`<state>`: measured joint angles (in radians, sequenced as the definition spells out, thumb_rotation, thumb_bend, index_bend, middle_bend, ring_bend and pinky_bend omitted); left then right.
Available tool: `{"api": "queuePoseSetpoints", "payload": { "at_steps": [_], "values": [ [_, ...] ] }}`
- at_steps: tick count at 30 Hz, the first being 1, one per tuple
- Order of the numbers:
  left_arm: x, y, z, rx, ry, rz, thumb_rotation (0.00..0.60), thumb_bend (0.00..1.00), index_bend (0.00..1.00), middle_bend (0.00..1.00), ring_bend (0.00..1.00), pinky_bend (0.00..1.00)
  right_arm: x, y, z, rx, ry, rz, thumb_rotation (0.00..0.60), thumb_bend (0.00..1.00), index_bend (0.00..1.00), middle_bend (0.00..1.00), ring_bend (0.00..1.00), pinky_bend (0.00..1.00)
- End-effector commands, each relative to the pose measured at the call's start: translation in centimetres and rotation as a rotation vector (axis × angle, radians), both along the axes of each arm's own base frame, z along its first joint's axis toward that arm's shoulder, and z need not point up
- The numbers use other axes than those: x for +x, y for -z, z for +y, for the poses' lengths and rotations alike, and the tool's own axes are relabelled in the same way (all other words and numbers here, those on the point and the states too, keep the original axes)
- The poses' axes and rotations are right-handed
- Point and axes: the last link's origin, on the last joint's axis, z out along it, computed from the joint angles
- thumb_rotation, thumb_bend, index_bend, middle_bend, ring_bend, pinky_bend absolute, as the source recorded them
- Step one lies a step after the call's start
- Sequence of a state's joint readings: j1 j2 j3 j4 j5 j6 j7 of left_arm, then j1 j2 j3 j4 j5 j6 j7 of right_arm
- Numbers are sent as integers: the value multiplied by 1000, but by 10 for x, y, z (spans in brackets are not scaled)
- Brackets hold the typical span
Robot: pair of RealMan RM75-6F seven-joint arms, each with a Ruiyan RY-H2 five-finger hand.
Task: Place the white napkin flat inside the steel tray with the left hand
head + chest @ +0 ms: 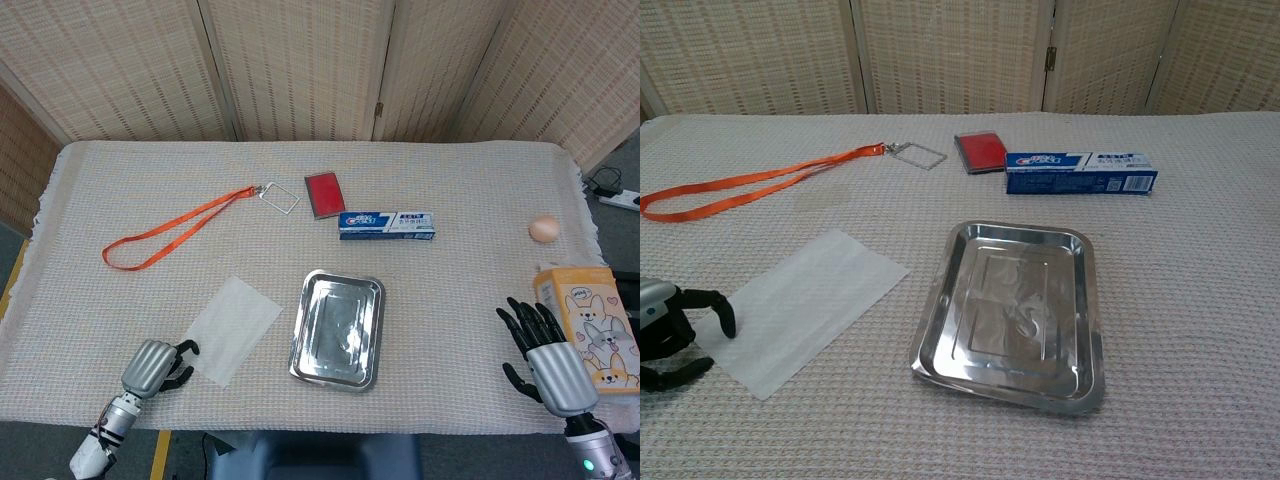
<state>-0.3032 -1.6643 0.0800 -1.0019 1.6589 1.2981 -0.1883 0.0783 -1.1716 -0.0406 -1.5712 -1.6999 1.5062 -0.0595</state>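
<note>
Left hand at the napkin's corner, grasp not yet made.

Head view: the white napkin point(232, 316) lies flat lower left, beside the empty steel tray point(339, 329); the right hand point(541, 347), fingers spread, idles lower right.
Chest view: the left hand point(675, 328), fingers curled apart and holding nothing, reaches the napkin's near corner; next comes a pinch.

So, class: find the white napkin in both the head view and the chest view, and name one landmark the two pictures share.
Head view: white napkin lies lower left of centre, left of the steel tray.
Chest view: white napkin lies at left, again left of the steel tray.
Shared landmark: the steel tray.
</note>
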Motion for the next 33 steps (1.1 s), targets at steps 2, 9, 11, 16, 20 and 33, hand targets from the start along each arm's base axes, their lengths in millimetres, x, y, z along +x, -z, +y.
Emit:
{"api": "queuePoseSetpoints", "payload": {
  "at_steps": [2,9,11,16,20,33],
  "values": [
    [1,1,2,-2,3,-1,600,306,452,1000,975,1000,0,-1,1,-1,-1,-1,600,400,0,0,0,0],
    [1,5,3,-9,10,-4,600,454,544,1000,980,1000,0,-3,2,-8,-4,-6,600,400,0,0,0,0],
    [2,5,3,-4,16,-4,600,490,584,1000,980,1000,0,-3,2,-7,-4,-5,600,400,0,0,0,0],
    [4,3,4,19,40,-23,600,526,665,1000,975,1000,1,-4,2,-9,-4,-6,600,400,0,0,0,0],
    [5,2,4,40,54,-37,600,562,702,1000,974,1000,1,-4,2,-9,-6,-6,600,400,0,0,0,0],
    [16,-9,4,127,141,-149,600,596,709,1000,972,1000,1,-4,3,-12,-7,-11,600,400,0,0,0,0]
  ]
}}
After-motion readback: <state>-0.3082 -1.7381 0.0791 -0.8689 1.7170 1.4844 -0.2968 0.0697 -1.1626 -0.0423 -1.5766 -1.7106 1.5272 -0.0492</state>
